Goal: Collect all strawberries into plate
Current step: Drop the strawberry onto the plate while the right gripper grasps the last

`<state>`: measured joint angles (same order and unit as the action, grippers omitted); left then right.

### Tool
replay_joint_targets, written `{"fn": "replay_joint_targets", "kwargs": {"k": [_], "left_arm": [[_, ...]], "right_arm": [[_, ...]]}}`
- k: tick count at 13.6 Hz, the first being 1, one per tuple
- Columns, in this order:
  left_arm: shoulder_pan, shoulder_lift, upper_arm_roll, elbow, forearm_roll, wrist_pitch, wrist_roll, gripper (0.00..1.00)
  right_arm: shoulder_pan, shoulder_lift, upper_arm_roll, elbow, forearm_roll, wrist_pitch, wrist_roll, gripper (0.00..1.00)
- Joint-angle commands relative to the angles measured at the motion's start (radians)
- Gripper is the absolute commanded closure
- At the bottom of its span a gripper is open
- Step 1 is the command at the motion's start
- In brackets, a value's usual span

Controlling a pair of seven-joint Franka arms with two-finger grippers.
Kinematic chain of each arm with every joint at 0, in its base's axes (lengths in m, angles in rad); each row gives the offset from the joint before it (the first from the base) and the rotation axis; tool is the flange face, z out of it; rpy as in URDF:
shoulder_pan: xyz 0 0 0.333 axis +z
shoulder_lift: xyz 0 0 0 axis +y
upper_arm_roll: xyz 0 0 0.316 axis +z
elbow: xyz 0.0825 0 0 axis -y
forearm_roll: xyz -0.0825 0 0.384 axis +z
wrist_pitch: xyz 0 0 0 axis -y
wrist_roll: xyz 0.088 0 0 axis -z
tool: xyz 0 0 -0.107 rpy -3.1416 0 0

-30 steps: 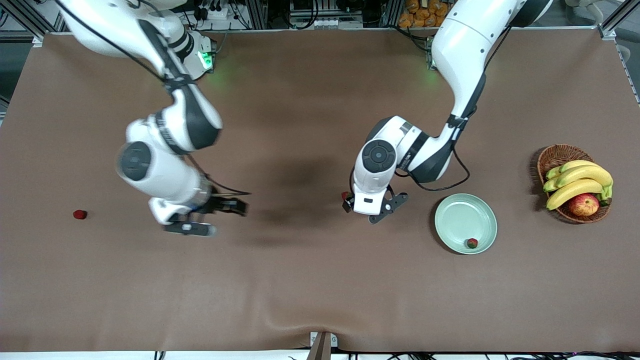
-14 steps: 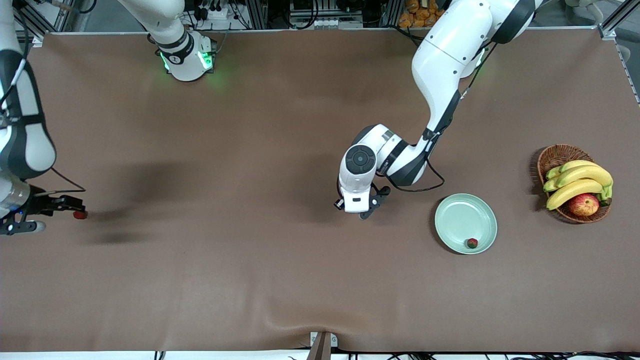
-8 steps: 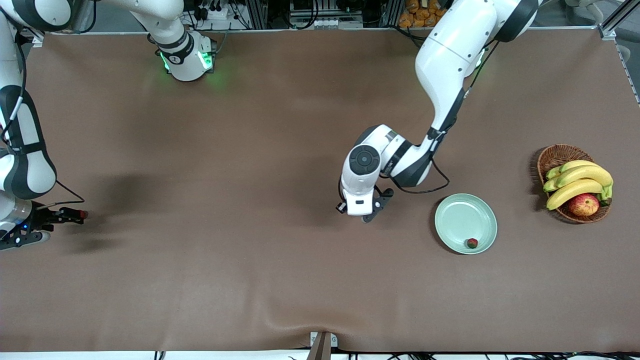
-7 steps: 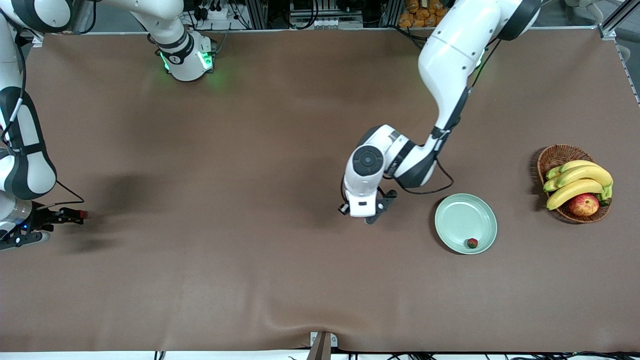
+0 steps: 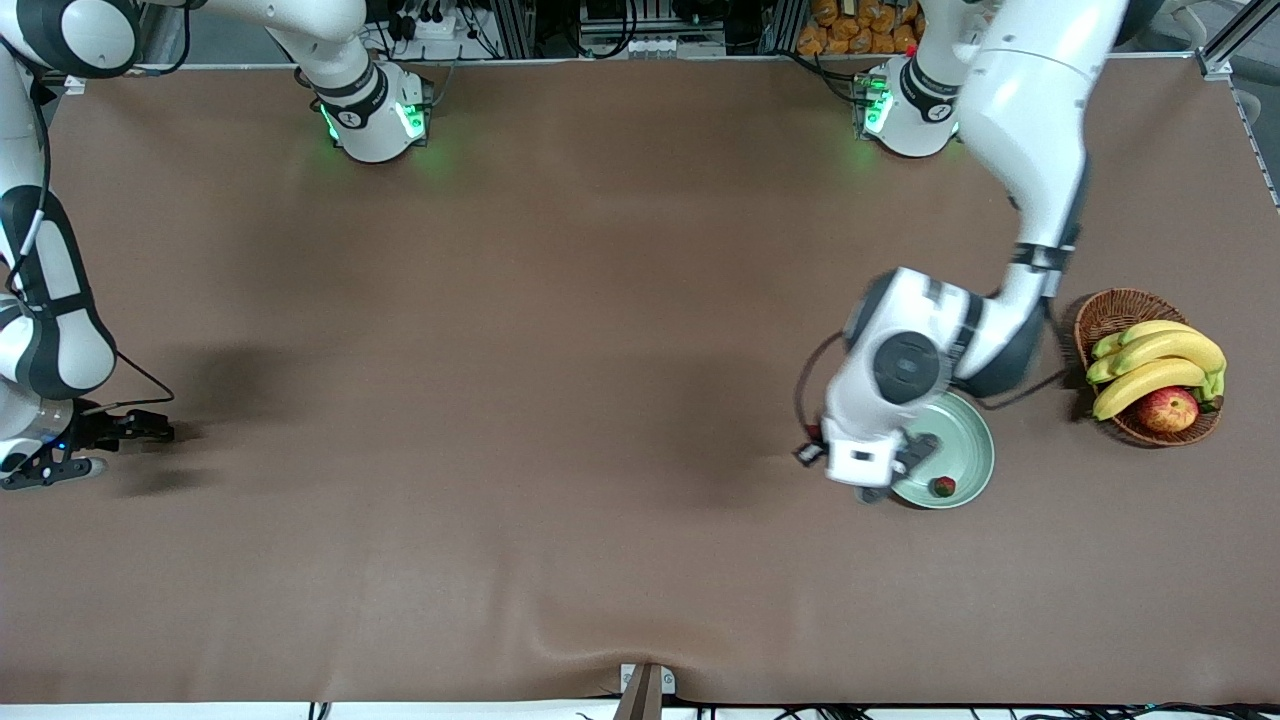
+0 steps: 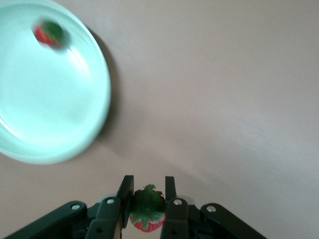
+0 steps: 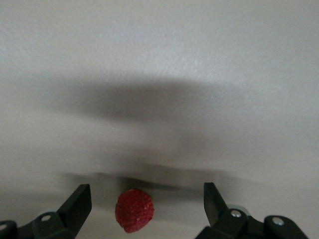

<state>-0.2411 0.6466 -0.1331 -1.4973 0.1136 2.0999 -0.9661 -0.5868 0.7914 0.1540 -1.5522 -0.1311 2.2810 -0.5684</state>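
Observation:
My left gripper [image 5: 810, 450] is shut on a strawberry with a green cap [image 6: 147, 214] and holds it over the table, just beside the rim of the mint-green plate [image 5: 962, 438], toward the right arm's end. The plate [image 6: 45, 104] carries one strawberry [image 5: 944, 487], which also shows in the left wrist view [image 6: 48, 34]. My right gripper [image 5: 152, 432] is low at the right arm's end of the table. It is open [image 7: 147, 199], with a capless red strawberry [image 7: 134, 210] on the table between its fingers. That berry is hidden in the front view.
A brown wicker basket [image 5: 1105, 312] with bananas [image 5: 1160, 362] and a red-yellow apple [image 5: 1167, 409] stands at the left arm's end of the table, beside the plate. A brown cloth covers the table.
My left gripper has carried the capped strawberry from the middle of the table to the plate's rim. My right gripper has stayed open around the berry at the right arm's end.

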Motion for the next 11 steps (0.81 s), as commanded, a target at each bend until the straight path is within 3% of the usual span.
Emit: {"fn": "replay_joint_targets", "kwargs": {"k": [1, 3, 4, 6, 7, 8, 9, 10, 11], "left_arm": [[0.080, -0.015, -0.007, -0.031, -0.005, -0.040, 0.191, 1.00], [0.140, -0.002, -0.007, -0.040, -0.005, -0.040, 0.304, 1.00], [0.169, 0.008, -0.005, -0.043, -0.005, -0.038, 0.351, 1.00], [0.203, 0.021, -0.007, -0.052, -0.005, -0.029, 0.403, 1.00], [0.213, 0.025, -0.007, -0.063, -0.003, -0.027, 0.414, 0.86], [0.221, 0.024, -0.007, -0.070, -0.003, -0.026, 0.417, 0.62], [0.221, 0.024, -0.007, -0.069, -0.005, -0.026, 0.420, 0.07], [0.221, 0.021, -0.005, -0.066, -0.005, -0.026, 0.419, 0.00], [0.221, 0.013, -0.006, -0.063, -0.005, -0.030, 0.418, 0.00]], "right_arm": [[-0.019, -0.006, 0.013, -0.029, -0.015, 0.008, 0.016, 0.00], [-0.018, -0.011, 0.012, -0.034, -0.015, -0.001, 0.016, 0.00], [-0.018, -0.011, 0.010, -0.032, -0.016, -0.017, 0.016, 0.08], [-0.018, -0.012, 0.009, -0.032, -0.015, -0.057, 0.015, 0.81], [-0.018, -0.015, 0.009, -0.032, -0.016, -0.078, 0.015, 1.00], [-0.016, -0.018, 0.009, -0.029, -0.016, -0.092, 0.015, 1.00], [-0.016, -0.018, 0.009, -0.029, -0.016, -0.094, 0.010, 1.00], [-0.010, -0.023, 0.009, -0.026, -0.016, -0.095, 0.007, 1.00], [0.001, -0.037, 0.015, -0.025, -0.016, -0.095, -0.002, 1.00]]}}
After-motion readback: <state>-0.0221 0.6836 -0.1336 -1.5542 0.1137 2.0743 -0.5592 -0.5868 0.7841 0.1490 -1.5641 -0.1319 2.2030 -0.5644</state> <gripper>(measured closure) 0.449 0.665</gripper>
